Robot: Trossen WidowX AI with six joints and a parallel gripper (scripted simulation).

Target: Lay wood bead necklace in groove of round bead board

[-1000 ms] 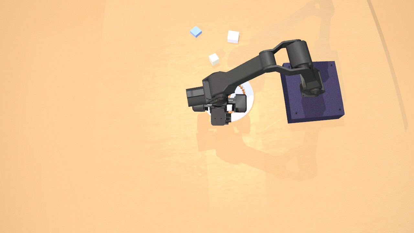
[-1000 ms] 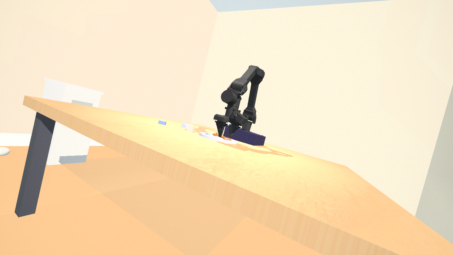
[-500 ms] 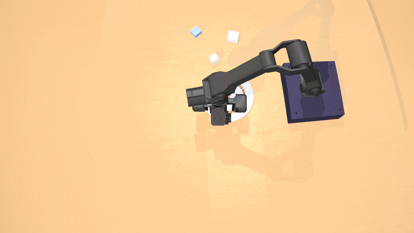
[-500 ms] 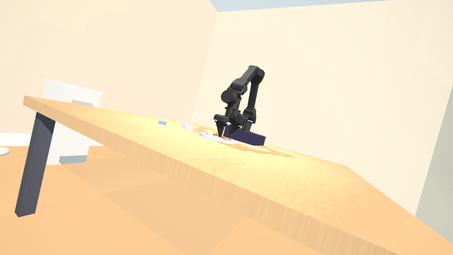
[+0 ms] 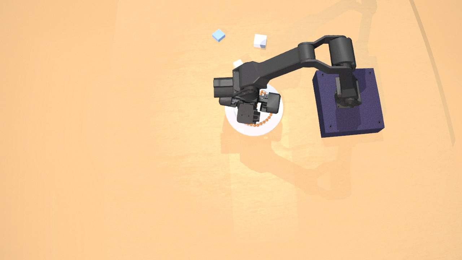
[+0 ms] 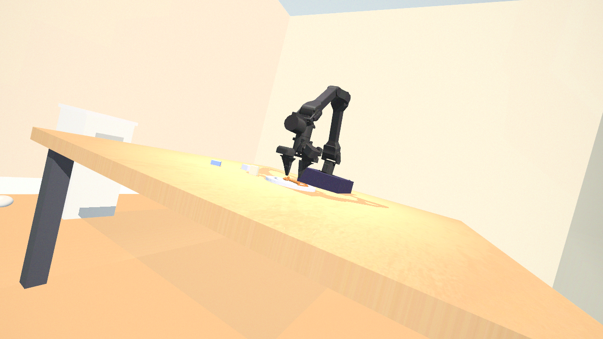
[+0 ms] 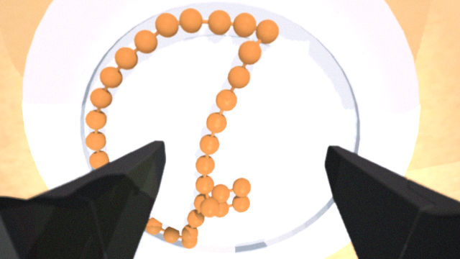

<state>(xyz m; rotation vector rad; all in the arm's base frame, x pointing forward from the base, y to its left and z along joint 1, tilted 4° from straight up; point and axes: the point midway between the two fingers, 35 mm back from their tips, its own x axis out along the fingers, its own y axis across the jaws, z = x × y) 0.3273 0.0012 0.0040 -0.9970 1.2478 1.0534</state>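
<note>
The orange wood bead necklace [image 5: 254, 125] [image 6: 301, 183] [image 7: 219, 22] lies on the white round bead board [image 5: 255, 132] [image 7: 389, 90]. In the wrist view, its beads follow the groove along the top and left. From the upper right end of that arc, a strand cuts down across the raised centre to bunched beads low in the middle, where a short doubled loop points right. The right side of the groove holds no beads. My gripper [image 6: 293, 175] [image 7: 246, 145] is open and empty above the board, its left finger hiding some lower-left beads.
A blue block [image 5: 218, 34] [image 6: 215, 162], a white block [image 5: 259, 39] and a cream block [image 5: 238, 63] [image 6: 253, 170] stand beyond the board at the top of the top view. The arm's dark purple base [image 5: 368, 106] [image 6: 324, 180] is right of the board.
</note>
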